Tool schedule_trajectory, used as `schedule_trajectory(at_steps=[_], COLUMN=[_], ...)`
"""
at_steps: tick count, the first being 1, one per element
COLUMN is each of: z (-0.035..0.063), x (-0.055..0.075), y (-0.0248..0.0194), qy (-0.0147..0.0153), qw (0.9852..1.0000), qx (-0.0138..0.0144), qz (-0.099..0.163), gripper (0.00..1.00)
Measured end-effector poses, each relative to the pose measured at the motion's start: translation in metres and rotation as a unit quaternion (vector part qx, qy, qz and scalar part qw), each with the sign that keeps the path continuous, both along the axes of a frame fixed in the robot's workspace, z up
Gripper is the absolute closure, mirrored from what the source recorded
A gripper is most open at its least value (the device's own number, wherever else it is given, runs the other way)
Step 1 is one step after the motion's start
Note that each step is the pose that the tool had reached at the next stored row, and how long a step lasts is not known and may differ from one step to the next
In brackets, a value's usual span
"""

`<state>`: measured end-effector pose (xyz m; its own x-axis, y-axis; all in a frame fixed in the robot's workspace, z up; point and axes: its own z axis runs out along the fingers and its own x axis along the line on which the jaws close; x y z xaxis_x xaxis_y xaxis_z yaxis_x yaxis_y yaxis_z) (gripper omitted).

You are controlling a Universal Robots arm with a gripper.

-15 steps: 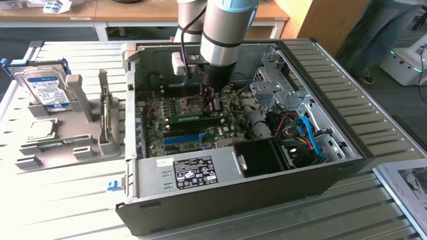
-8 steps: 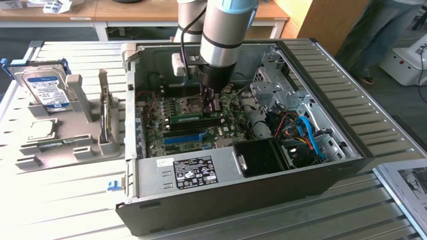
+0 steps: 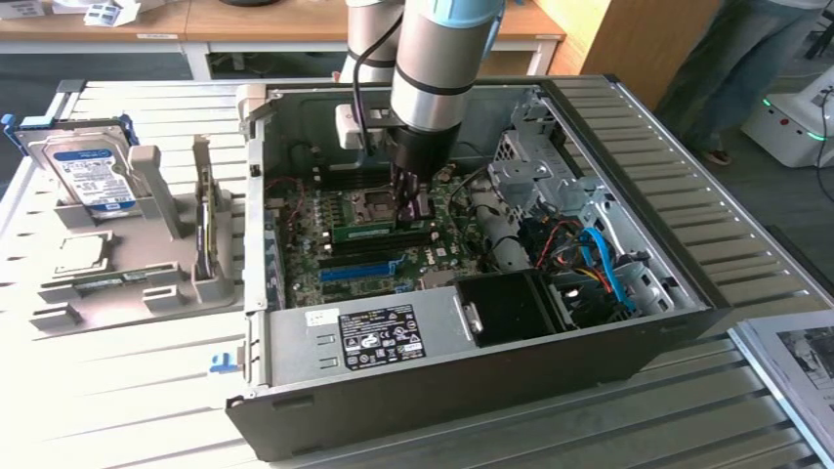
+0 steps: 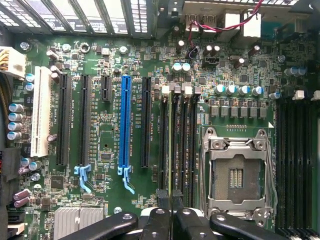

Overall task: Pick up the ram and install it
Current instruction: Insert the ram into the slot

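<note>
ram install | gripper [image 4: 172,222] is clamped on ram [image 3: 361,232] top edge | ram is held edge-on in slot bank [image 4: 187,145] beside socket [image 4: 239,175], mid board [image 4: 107,150] | seating cannot be judged | ram is best kept square and pressed evenly; clips [image 4: 166,90] are to be checked

Case [image 3: 521,381] on table [image 3: 117,410], motherboard [image 3: 303,256] in it, ram [image 3: 362,233] among slots [image 4: 186,145] beside socket [image 4: 235,175], drive [image 3: 89,174] on stand [image 3: 131,283] at exterior view's left.

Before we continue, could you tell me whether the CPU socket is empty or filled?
Empty: the CPU socket shows bare contacts inside its metal frame.
</note>
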<state>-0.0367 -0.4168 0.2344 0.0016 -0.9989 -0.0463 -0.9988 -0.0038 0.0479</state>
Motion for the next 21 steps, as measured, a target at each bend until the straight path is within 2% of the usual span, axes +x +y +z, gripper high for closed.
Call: schedule_trajectory(at_steps=[16, 21], z=[-0.0002, -0.0002], x=[0.0, 0.0], y=[0.0, -0.0012], qy=[0.0, 0.0], qw=[1.0, 1.0], qx=[0.0, 0.0], qz=[-0.01, -0.01], gripper=[0.88, 0.88])
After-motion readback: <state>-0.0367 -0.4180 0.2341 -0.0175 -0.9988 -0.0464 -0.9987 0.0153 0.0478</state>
